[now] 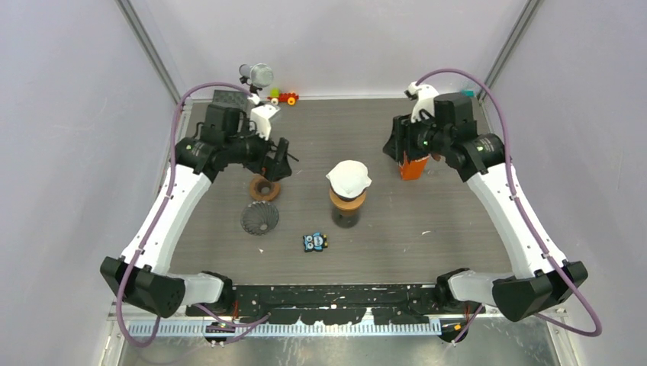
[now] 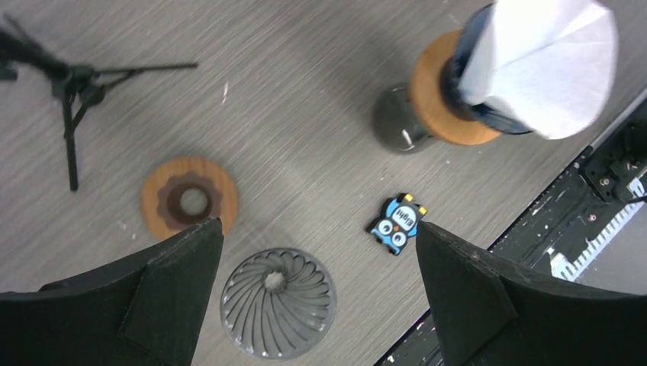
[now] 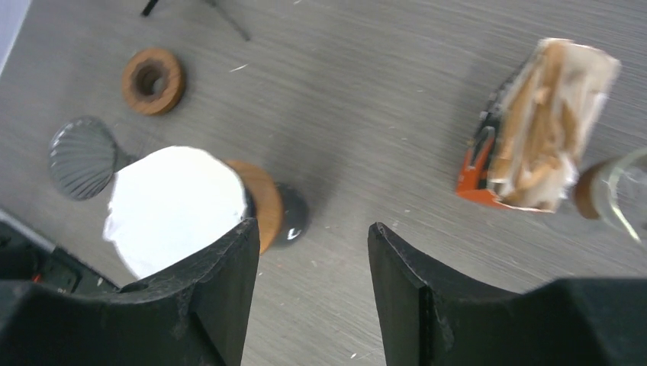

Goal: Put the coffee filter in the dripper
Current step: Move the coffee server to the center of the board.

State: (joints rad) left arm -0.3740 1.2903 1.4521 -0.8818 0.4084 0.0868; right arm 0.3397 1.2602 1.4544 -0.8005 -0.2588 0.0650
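— Well, where do we find the filter?
— We find the white paper filter [image 1: 349, 177] seated in the mouth of the dripper [image 1: 347, 203], mid-table [image 1: 427, 229]; it stands well apart from both grippers.
— And the grippers?
— We record the left gripper [image 2: 318, 229] released, fingers wide, hanging above the wooden ring [image 1: 265, 187] and the ribbed cone [image 1: 259, 218]; the right gripper [image 3: 313, 227] likewise parted, gripping nothing, near the orange packet [image 1: 413, 168].
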